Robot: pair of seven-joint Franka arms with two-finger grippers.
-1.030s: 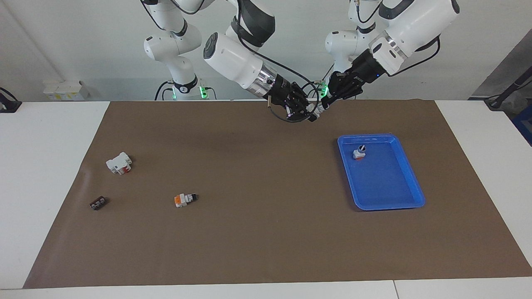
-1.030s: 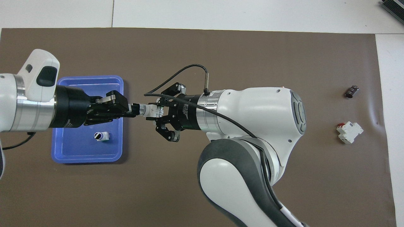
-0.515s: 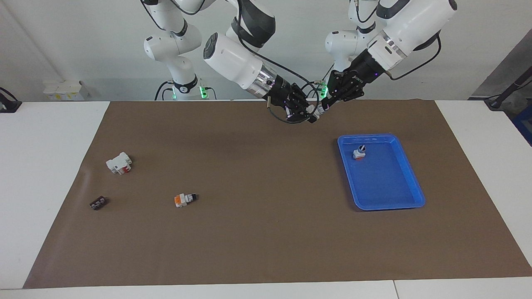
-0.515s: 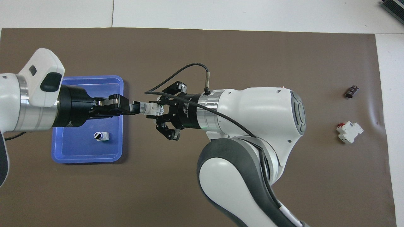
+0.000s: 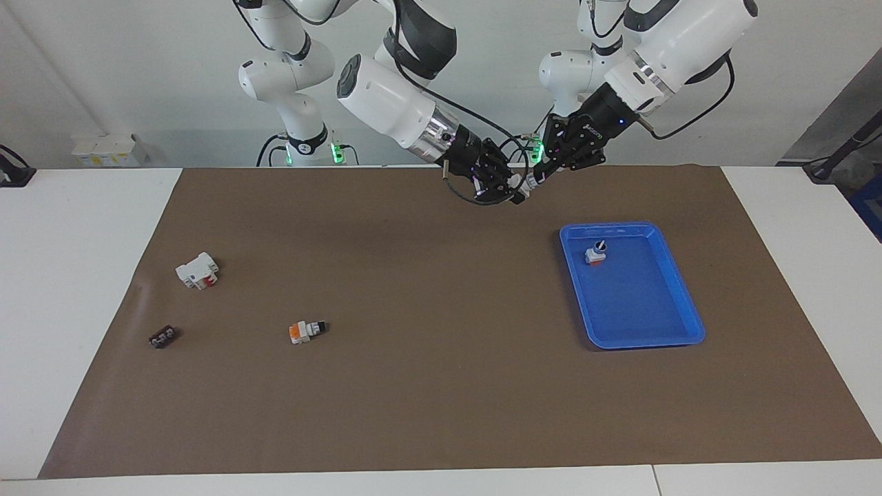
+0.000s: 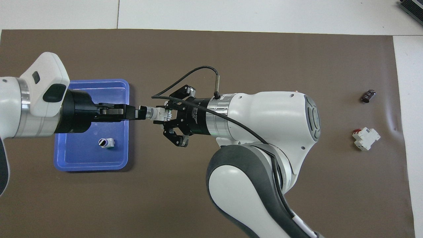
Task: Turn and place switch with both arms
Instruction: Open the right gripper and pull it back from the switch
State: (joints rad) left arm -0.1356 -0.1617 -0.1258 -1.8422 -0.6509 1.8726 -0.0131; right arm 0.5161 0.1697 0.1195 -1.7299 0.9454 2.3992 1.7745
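Between the two grippers, in the upper middle of the facing view, the switch (image 5: pixel 524 184) hangs in the air over the brown mat (image 5: pixel 427 399), a small white-grey body with a black knob end and white pins at its base. In the overhead view the switch (image 6: pixel 159 114) lies level, knob end toward the left gripper (image 6: pixel 140 112), base end toward the right gripper (image 6: pixel 167 115). The left arm comes in from the upper right of the facing view, forearm slanting down, and its gripper (image 5: pixel 541 171) has its fingers pinched tight on the knob end. The right arm reaches from the upper left, its thick white forearm angled down to a silver wrist ring, and its gripper (image 5: pixel 513 189) has its claw-like fingers closed around the switch's white body. A blue plastic tray (image 5: pixel 661 324) with a raised rim and rounded corners sits at the right of the facing view, with another switch (image 5: pixel 595 253) standing upright in its upper corner. At the left of that view an orange-based switch (image 5: pixel 306 331) lies on its side, a white block with red (image 5: pixel 197 270) sits above and to its left, and a small dark part (image 5: pixel 162 337) lies near the mat's edge.
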